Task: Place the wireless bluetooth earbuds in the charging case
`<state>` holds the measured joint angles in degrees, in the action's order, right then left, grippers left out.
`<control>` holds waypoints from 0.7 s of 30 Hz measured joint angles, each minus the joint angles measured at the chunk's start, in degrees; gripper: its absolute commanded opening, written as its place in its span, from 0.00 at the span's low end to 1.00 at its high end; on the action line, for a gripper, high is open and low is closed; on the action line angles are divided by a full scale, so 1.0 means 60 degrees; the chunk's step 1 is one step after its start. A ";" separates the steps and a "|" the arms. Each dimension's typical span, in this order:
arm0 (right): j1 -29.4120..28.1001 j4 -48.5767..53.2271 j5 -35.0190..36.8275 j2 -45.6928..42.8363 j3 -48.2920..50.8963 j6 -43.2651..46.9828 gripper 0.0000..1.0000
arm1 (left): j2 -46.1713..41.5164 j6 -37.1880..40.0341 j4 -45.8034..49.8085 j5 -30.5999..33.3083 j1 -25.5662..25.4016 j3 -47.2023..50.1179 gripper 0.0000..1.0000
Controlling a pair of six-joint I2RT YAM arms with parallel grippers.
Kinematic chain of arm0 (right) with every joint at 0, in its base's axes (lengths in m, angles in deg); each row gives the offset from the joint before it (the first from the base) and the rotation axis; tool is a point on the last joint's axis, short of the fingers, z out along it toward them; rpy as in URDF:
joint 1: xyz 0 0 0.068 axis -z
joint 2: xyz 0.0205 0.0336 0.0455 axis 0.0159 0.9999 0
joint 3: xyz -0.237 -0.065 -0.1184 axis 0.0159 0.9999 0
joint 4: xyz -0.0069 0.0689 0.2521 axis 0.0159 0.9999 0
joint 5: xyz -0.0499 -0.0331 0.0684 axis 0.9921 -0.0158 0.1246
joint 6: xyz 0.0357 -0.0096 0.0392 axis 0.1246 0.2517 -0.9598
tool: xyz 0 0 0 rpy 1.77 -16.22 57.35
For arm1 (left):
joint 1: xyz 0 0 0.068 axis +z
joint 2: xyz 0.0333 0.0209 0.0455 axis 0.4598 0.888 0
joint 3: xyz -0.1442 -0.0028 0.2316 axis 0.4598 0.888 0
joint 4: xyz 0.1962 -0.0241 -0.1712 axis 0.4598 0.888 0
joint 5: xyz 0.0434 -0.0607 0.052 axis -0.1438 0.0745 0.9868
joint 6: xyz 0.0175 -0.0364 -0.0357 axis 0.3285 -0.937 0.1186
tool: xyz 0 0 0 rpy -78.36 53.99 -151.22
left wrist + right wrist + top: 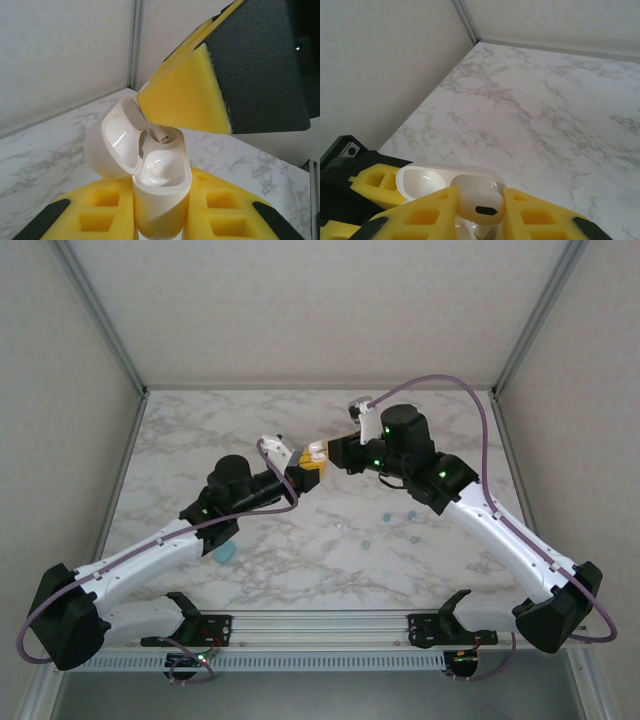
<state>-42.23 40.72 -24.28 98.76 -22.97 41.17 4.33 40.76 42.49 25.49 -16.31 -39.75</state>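
Note:
My left gripper [161,215] is shut on a white charging case [160,195], held upright above the table with its lid [117,142] swung open to the left. My right gripper [481,212] is shut on a white earbud [481,202] just over the open case [427,181]. In the left wrist view the earbud's stem tip [165,135] pokes out under the right gripper's yellow pad [185,100], at the case's mouth. From above, both grippers meet at mid-table, left [305,476] and right [328,453]. Several small light blue bits [386,512] lie on the marble.
A light blue case [222,553] lies under the left forearm. The small bits are scattered under the right arm, one nearer the centre [366,543]. Walls with metal posts [125,350] close the marble table [200,430] on three sides.

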 measured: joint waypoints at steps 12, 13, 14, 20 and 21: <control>-0.0069 0.0007 -0.0025 0.0000 0.0135 0.1271 0.30 | -0.0007 -0.0004 0.0146 0.0168 -0.0025 -0.0004 0.19; -0.0069 0.0011 -0.0091 0.0004 0.0135 0.1355 0.30 | -0.0007 -0.0004 0.0142 0.0168 -0.0025 -0.0004 0.19; -0.0069 0.0018 -0.0131 0.0004 0.0135 0.1399 0.31 | -0.0011 -0.0007 0.0142 0.0171 -0.0025 -0.0004 0.19; -0.0069 0.0080 -0.0415 0.0004 0.0135 0.1548 0.35 | -0.0011 -0.0007 0.0142 0.0171 -0.0025 -0.0004 0.19; -0.0080 0.0091 -0.0444 0.0007 0.0135 0.1559 0.37 | -0.0007 -0.0007 0.0142 0.0171 -0.0025 -0.0004 0.19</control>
<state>-42.71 41.27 -26.94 98.81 -22.16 50.53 4.28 40.72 43.34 26.52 -16.46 -39.78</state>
